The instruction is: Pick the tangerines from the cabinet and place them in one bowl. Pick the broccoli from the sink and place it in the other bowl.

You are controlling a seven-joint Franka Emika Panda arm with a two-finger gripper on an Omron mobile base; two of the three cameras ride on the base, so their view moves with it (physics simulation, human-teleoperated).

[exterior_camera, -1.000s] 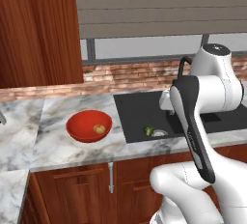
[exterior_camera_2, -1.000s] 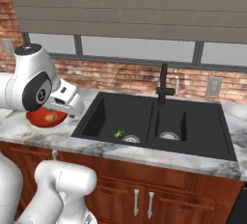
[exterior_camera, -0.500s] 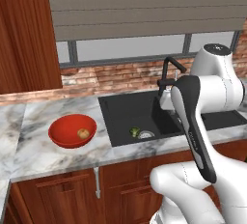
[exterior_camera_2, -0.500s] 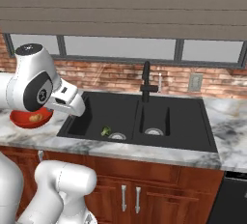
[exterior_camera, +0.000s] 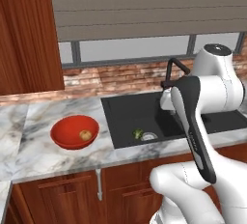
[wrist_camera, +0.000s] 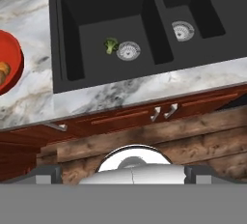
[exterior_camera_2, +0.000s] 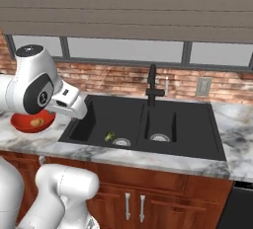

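The broccoli [wrist_camera: 111, 45] is lying beside the sink [wrist_camera: 77, 76] drain, looking light and crumbly; gripping its pale stem seems safest. The fingers are standing spread, empty.

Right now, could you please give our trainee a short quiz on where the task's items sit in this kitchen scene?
1. True or false: the broccoli lies in the larger basin of the sink, beside its drain.
2. What rests inside the red bowl? A) broccoli B) a small tan-brown item C) nothing
3. Fill in: the red bowl stands on the marble ____ beside the sink.

Key: 1 true; 2 B; 3 counter.
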